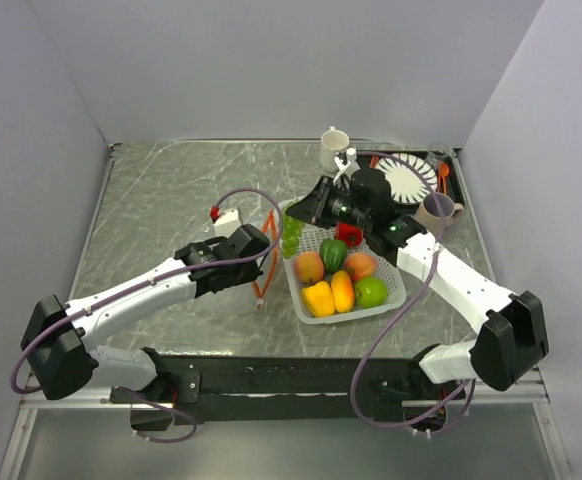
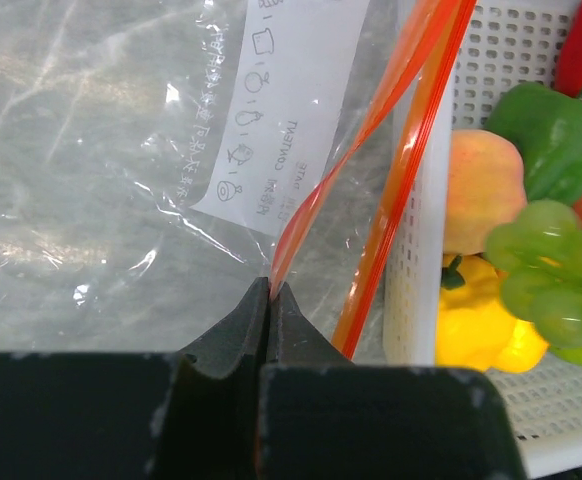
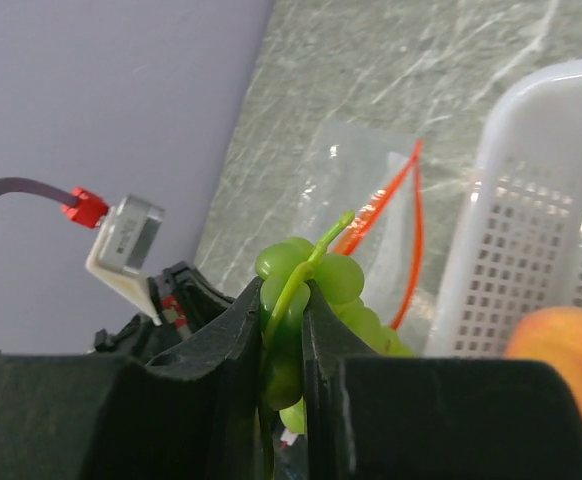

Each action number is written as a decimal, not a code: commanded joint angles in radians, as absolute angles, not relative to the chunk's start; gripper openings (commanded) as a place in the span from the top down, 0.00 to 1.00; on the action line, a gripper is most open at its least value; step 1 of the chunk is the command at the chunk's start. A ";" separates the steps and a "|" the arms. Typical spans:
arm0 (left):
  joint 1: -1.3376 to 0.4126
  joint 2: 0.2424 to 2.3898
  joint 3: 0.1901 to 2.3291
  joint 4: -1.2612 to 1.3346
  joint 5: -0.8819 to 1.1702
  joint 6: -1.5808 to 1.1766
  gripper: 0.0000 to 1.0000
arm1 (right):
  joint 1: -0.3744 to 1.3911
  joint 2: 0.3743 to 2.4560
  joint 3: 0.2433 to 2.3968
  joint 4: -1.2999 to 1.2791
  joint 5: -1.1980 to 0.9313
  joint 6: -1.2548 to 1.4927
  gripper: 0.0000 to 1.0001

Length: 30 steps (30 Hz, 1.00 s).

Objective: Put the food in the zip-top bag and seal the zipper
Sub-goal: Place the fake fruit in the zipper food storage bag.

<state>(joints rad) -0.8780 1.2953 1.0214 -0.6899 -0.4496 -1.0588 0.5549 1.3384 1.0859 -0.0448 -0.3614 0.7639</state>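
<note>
The left gripper (image 2: 269, 300), jaws pressed together, pinches one lip of the orange-red zipper (image 2: 414, 150). The clear zip-top bag (image 2: 101, 150) lies on the table (image 1: 171, 200) against the white basket (image 2: 416, 260). The right gripper (image 3: 286, 340) clamps green grapes (image 3: 321, 275) near the bag's mouth. A peach (image 1: 309, 266) and a yellow pepper (image 1: 319, 298) lie in the basket. From above, the bag's film barely shows.

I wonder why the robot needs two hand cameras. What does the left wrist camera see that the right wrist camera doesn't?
Only the left wrist view shows the left pincer pinching the zipper, the printed label on the bag, and the yellow pepper. Only the right wrist view shows the right pincer clamped on the stem of the grapes, the wall, and a white box with a red plug. Both show the bag, zipper, grapes, basket and peach.
</note>
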 commanded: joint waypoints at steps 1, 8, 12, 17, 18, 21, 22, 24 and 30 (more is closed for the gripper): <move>-0.874 1.281 1.054 -0.630 -0.425 -1.054 0.99 | 0.581 1.377 1.098 0.101 -0.439 0.833 1.00; -0.874 1.261 1.060 -0.644 -0.425 -1.075 0.99 | 0.647 1.485 1.106 0.123 -0.436 0.857 1.00; -0.874 1.229 1.066 -0.667 -0.445 -1.094 0.99 | 0.664 1.496 1.071 0.127 -0.402 0.859 1.00; -0.873 1.197 1.086 -0.705 -0.480 -1.098 0.99 | 0.676 1.500 1.057 0.074 -0.376 0.822 1.00; -0.873 1.195 1.095 -0.712 -0.491 -1.098 0.99 | 0.687 1.494 1.055 0.061 -0.361 0.816 1.00; -0.871 1.190 1.106 -0.719 -0.503 -1.103 0.99 | 0.709 1.477 1.055 0.012 -0.305 0.784 1.00; -0.871 1.196 1.111 -0.729 -0.509 -1.106 0.99 | 0.715 1.474 1.072 -0.032 -0.272 0.770 1.00; -0.862 1.212 1.133 -0.762 -0.518 -1.115 0.99 | 0.735 1.463 1.078 -0.051 -0.244 0.753 1.00; -0.844 1.249 1.172 -0.799 -0.532 -1.114 0.99 | 0.798 1.456 1.092 -0.104 -0.144 0.739 1.00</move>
<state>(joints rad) -0.8627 1.2434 1.1233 -0.7738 -0.4973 -1.1084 0.7624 1.5055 1.0599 -0.0784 -0.2344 0.7708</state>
